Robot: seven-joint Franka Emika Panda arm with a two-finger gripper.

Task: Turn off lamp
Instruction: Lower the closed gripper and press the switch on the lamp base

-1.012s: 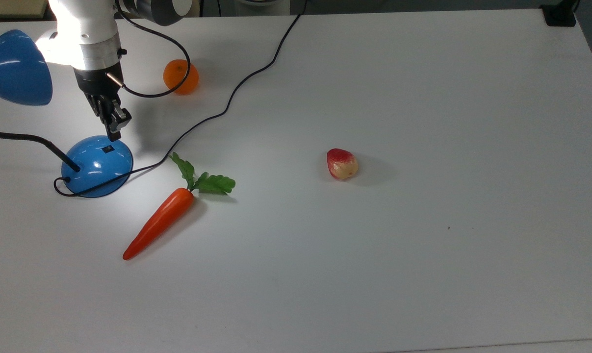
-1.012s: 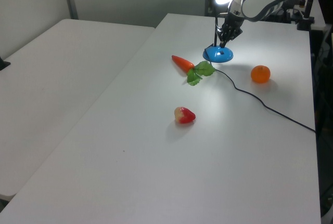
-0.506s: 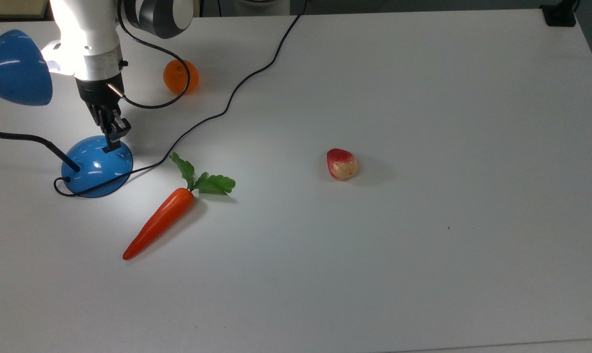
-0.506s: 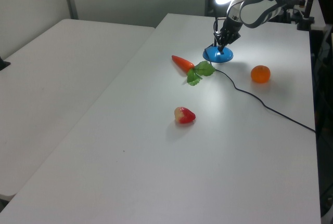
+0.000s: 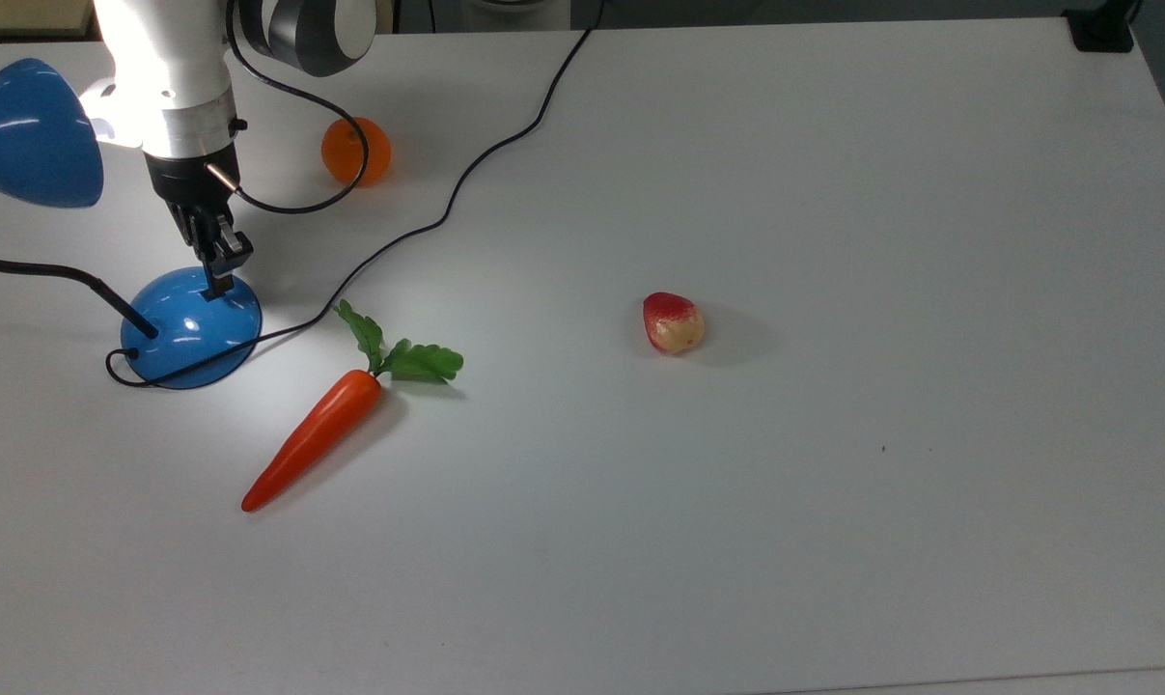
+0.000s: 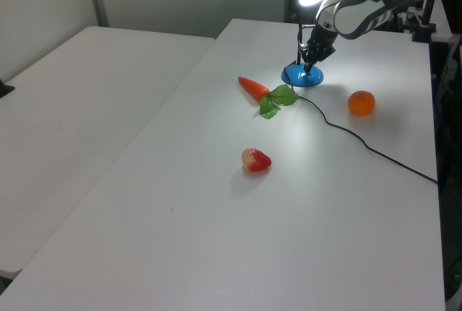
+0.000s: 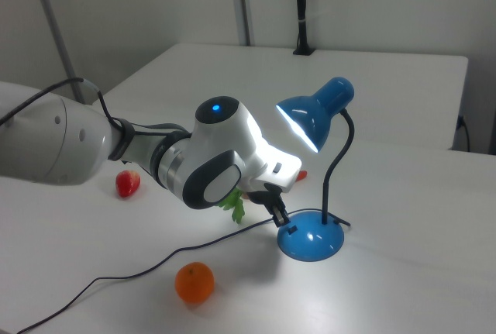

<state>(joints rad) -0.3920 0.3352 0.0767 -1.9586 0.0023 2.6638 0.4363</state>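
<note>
Nearest you in the top view lies the carrot (image 5: pixel 314 439), its green leaves pointing up and to the right, and off to the top view's right sits the red and cream strawberry (image 5: pixel 673 322), well apart from everything else. Neither has moved since a second ago.

Look next at the lamp's blue dome base at the top view's left edge of the white surface (image 5: pixel 833 531). Your gripper (image 5: pixel 217 280) has come down onto it: a second ago the tips stood just above the dome with the small black switch showing below them, and now the tips rest on the top of the dome and cover that spot. From half a second ago the change is slight, a small shift of the wrist only. The fingers (image 5: pixel 220 273) are closed together, holding nothing. In the right view you see the same tip (image 7: pixel 282 220) pressed at the dome's upper edge.

The lamp is still lit: the shade (image 7: pixel 310 117) glows in the right view, and a bright patch falls on the arm and on the surface around the base.

Farther back, the orange (image 5: pixel 355 151) sits beside the arm, where it was, with the black cord (image 5: pixel 466 183) running past it.
</note>
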